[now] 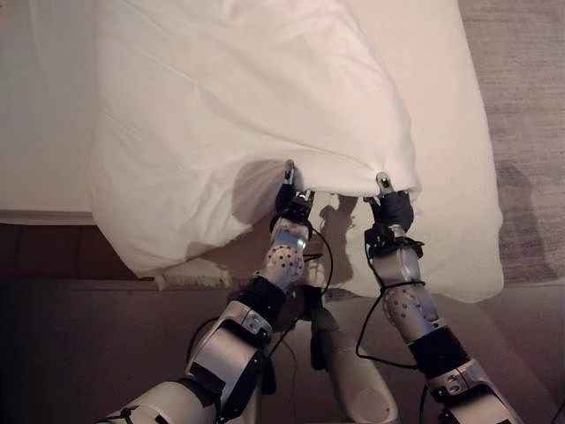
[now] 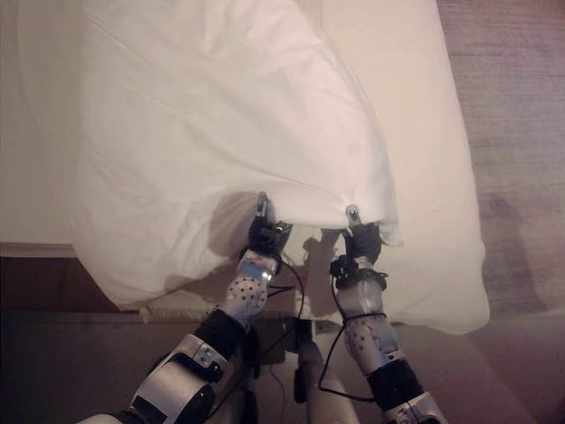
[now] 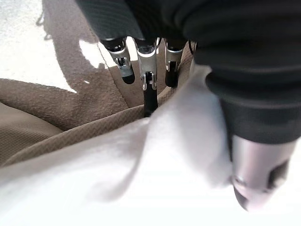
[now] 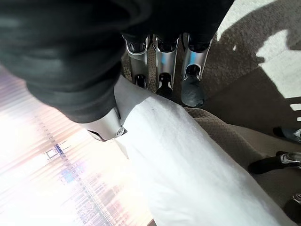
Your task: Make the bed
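A white duvet (image 1: pixel 247 106) is raised over the foot of the bed, its near edge held up off the cream sheet (image 1: pixel 450 132). My left hand (image 1: pixel 291 205) pinches that edge near its middle; in the left wrist view the cloth (image 3: pixel 141 179) runs between the thumb (image 3: pixel 258 174) and the fingers (image 3: pixel 148 61). My right hand (image 1: pixel 391 210) grips the same edge close to the corner, with white cloth (image 4: pixel 197 174) passing between thumb (image 4: pixel 106 127) and fingers (image 4: pixel 162 61). The two hands are about a hand's width apart. A duvet fold hangs over the bed's near edge, left of my hands.
The mattress corner (image 1: pixel 468 274) juts out at the lower right. Grey carpet (image 1: pixel 530 88) lies to the right of the bed. A dark wooden bed frame (image 1: pixel 44 252) runs along the lower left, with darker floor below it.
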`<state>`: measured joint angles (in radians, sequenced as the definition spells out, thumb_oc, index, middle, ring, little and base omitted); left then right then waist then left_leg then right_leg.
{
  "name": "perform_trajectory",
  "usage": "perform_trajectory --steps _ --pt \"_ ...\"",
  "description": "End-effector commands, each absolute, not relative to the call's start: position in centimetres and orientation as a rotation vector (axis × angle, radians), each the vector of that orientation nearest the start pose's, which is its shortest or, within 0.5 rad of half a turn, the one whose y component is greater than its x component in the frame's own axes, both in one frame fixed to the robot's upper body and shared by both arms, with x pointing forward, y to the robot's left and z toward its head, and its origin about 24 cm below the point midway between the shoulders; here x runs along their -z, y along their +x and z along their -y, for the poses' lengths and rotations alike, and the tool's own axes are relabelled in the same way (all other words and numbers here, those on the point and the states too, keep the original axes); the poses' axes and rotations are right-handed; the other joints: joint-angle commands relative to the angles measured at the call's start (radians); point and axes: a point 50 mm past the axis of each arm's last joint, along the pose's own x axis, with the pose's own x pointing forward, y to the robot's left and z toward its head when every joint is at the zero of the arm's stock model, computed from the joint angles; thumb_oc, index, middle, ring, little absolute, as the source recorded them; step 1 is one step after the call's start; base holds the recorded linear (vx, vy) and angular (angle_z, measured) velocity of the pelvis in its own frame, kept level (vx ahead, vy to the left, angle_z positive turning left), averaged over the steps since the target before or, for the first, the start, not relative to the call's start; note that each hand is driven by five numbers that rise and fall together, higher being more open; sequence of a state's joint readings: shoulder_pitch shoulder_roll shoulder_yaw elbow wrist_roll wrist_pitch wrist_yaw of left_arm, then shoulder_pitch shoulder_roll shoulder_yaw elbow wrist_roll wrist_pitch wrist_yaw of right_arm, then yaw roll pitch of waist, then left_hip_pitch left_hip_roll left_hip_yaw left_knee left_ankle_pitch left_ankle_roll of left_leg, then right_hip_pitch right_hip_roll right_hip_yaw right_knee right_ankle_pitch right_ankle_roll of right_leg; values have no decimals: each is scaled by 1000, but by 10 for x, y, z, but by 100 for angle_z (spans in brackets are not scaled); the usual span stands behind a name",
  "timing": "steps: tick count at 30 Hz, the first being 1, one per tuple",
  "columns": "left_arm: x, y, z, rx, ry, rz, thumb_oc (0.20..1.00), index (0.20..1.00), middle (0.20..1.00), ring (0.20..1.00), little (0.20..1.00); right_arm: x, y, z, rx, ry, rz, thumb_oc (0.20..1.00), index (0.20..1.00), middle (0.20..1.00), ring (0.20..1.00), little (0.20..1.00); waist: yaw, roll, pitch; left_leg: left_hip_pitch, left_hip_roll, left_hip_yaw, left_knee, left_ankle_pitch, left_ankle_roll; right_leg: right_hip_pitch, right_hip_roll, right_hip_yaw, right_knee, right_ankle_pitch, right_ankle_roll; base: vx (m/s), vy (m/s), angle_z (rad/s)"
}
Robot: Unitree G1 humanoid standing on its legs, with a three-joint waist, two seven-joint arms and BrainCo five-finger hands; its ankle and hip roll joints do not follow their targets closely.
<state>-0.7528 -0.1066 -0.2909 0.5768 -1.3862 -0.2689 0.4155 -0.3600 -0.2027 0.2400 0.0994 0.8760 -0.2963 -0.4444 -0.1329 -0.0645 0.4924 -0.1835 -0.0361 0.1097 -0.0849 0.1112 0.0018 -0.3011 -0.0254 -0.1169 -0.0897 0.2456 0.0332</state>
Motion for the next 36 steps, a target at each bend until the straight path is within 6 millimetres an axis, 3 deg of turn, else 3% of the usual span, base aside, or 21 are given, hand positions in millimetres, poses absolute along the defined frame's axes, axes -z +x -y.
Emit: perform_trajectory --steps 1,7,14,23,26,28,30,31,32,33,35,36 --pt "-122 367 -52 -21 -1167 -91 200 200 200 200 200 -108 294 186 301 748 334 200 200 200 200 200 -13 -10 -122 -11 35 14 -2 -32 -73 -22 7 -17 152 -144 73 0 0 0" --pt "-125 362 -68 29 -1112 6 200 200 200 200 200 -93 296 178 263 723 260 200 200 200 200 200 7 -16 -130 -7 38 12 -2 -31 -67 -12 16 -9 136 -135 73 -8 -30 -4" --pt "-117 352 -75 34 -1162 26 200 200 200 200 200 -80 298 175 276 733 203 200 200 200 200 200 29 -5 -134 12 32 -5 -2 -35 -61 6 10 -20 150 -147 70 -2 -1 1" --pt "-78 326 -113 -121 -1156 35 200 200 200 200 200 -45 295 177 347 731 49 200 200 200 200 200 88 34 -128 99 2 -48 -2 -39 -32 59 -25 -36 239 -202 56 9 23 9" --pt "-66 320 -119 -153 -1137 17 200 200 200 200 200 -32 289 189 418 760 14 200 200 200 200 200 90 41 -114 83 -15 -51 125 -99 -23 72 -82 -80 280 -213 54 -61 58 38" --pt "-61 314 -129 -176 -1101 31 200 200 200 200 200 -22 287 191 440 770 -25 200 200 200 200 200 100 43 -112 83 -8 -99 192 -139 -28 88 -97 -87 277 -208 54 -72 128 73" --pt "-55 309 -145 -231 -1060 49 200 200 200 200 200 -9 284 193 476 785 -80 200 200 200 200 200 111 30 -121 90 43 -162 237 -158 -47 108 -127 -75 262 -200 65 -21 257 51" --pt "-45 302 -155 -277 -1038 41 200 200 200 200 200 3 280 195 494 771 -135 200 200 200 200 200 115 33 -157 109 111 -190 227 -152 -59 122 -154 -67 246 -198 85 31 281 33" --pt "-45 302 -155 -277 -1038 41 200 200 200 200 200 3 280 195 494 771 -135 200 200 200 200 200 115 33 -158 108 111 -190 227 -152 -59 122 -155 -67 246 -198 85 82 537 27" --pt "-34 294 -167 -331 -1006 33 200 200 200 200 200 12 276 197 497 753 -179 200 200 200 200 200 125 42 -192 117 168 -241 249 -140 -86 127 -180 -38 239 -191 106 37 538 19" --pt "-29 291 -170 -352 -993 16 200 200 200 200 200 14 275 196 490 755 -193 200 200 200 200 200 127 44 -208 119 182 -262 252 -137 -98 127 -203 -23 234 -176 119 8 473 -4" --pt "-25 287 -174 -358 -949 4 200 200 200 200 200 16 273 195 478 751 -203 200 200 200 200 200 136 43 -214 126 180 -282 279 -164 -108 117 -224 -2 242 -155 133 -57 384 -24"
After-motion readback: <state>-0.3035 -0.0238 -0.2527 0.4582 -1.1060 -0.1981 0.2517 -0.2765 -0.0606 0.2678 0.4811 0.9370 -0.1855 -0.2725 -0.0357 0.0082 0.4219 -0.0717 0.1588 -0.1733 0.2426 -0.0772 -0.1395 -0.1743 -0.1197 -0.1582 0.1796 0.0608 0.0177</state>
